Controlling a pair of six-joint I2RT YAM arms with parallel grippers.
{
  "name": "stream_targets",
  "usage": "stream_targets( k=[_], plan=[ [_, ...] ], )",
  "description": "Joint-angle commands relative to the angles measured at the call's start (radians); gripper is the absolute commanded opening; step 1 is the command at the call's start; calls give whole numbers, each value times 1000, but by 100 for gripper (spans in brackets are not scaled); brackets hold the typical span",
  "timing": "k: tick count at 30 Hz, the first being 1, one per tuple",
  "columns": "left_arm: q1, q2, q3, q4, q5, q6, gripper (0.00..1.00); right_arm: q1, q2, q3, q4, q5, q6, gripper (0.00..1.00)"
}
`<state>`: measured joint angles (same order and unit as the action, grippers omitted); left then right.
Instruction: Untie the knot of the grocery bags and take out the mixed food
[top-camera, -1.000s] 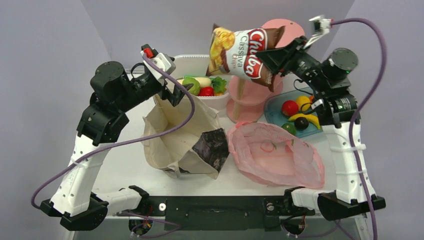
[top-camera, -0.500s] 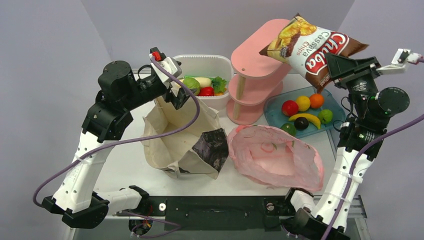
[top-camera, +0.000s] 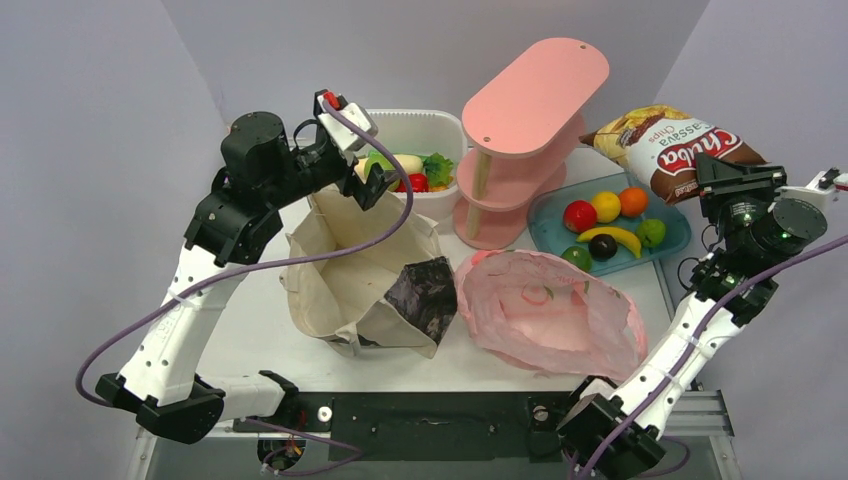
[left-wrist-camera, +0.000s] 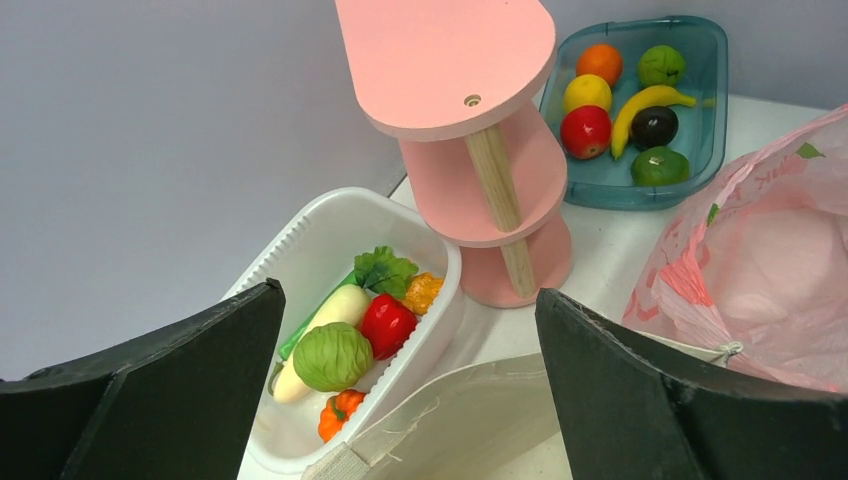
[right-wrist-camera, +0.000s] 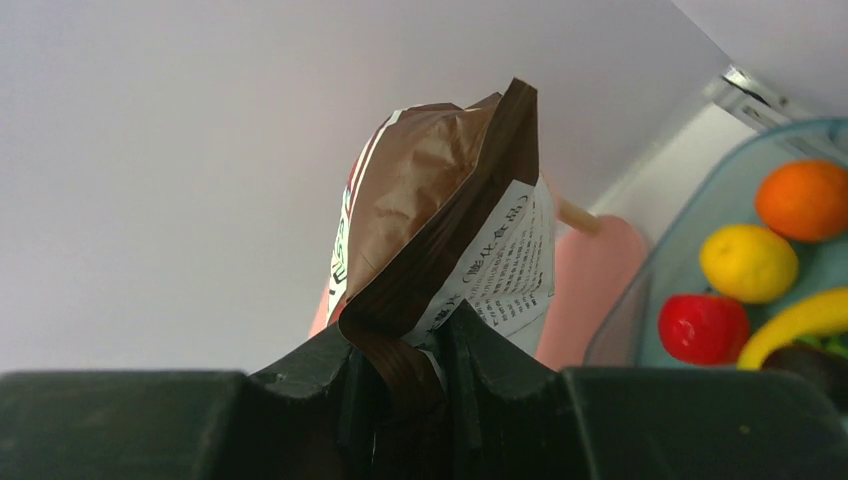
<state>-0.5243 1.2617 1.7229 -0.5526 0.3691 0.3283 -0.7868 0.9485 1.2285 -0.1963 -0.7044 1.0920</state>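
Grocery bags lie nearest the arm bases: the pink plastic bag (top-camera: 550, 310) slumped open on the right, the canvas tote (top-camera: 355, 280) standing open just beside it. Farther back, the left gripper (top-camera: 372, 183) hangs over the tote's far rim, fingers spread wide and holding nothing. Beyond it is the white tub (top-camera: 440, 125) of vegetables. At the far right, the right gripper (right-wrist-camera: 400, 370) pinches only the end seam of the crisp packet (top-camera: 672, 150), held in the air by the fruit tray (top-camera: 545, 215). With so thin a hold, the slick packet could probably slip or swing, then drop onto the fruit or off the table edge.
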Motion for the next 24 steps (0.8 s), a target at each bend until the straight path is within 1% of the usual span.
stream_targets(
  k=[1, 3, 5, 8, 11, 14, 18, 21, 24],
  plan=[
    [-3, -1, 21, 76, -23, -29, 97, 17, 39, -54, 27, 63, -19, 0],
    [-3, -3, 12, 81, -26, -26, 97, 51, 75, -77, 37, 67, -28, 0],
    [-3, -5, 4, 81, -28, -22, 97, 94, 112, -107, 95, 61, -16, 0],
    [-3, -10, -18, 87, -57, -21, 97, 174, 171, -133, 236, 56, 9, 0],
    [-2, -26, -45, 88, -84, -6, 97, 246, 217, -126, 316, 43, 46, 0],
    [-2, -40, -66, 78, -91, -3, 97, 277, 259, -117, 395, 37, 89, 0],
    [-1, -60, -85, 58, -107, 10, 97, 305, 301, -96, 461, 24, 126, 0],
    [0, -66, -94, 42, -111, 27, 97, 339, 341, -75, 487, 24, 127, 0],
    [-1, -61, -96, 30, -99, 60, 97, 365, 422, -53, 495, 37, 119, 0]
  ],
)
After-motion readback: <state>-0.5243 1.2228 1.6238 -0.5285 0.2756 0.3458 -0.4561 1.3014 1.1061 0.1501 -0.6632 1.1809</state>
